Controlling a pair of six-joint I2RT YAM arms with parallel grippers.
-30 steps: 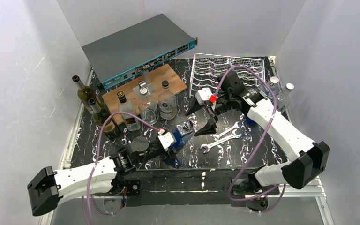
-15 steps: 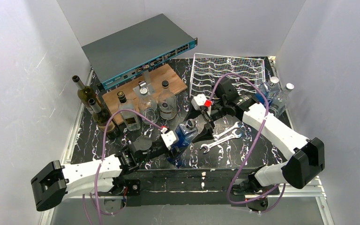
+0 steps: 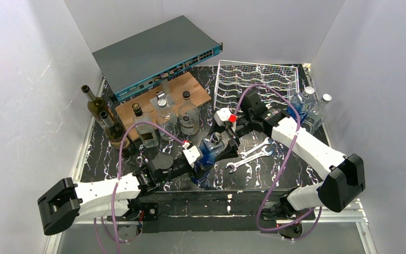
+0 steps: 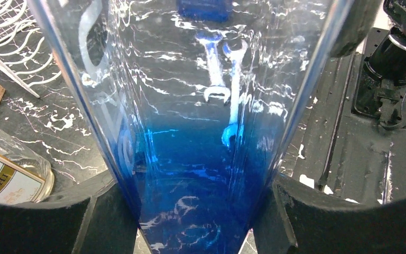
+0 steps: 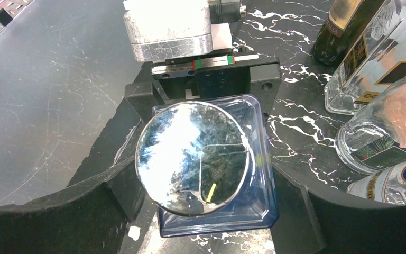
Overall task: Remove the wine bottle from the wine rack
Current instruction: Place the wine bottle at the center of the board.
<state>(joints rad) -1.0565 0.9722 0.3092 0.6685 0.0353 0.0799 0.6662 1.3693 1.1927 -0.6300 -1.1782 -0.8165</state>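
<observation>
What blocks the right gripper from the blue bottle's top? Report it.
Nothing visible. The right gripper flanks the silver cap of the blue bottle with a finger on each side, nothing between; the left gripper clamps its base.

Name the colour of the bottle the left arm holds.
The bottle is clear shading to deep blue; left wrist view best.

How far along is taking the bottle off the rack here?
Done: no bottle shows on the wine rack. In hand: the left gripper clamps the blue bottle by its base, and the right gripper straddles its top, grip unclear. Left: probably setting it down and letting go.
</observation>
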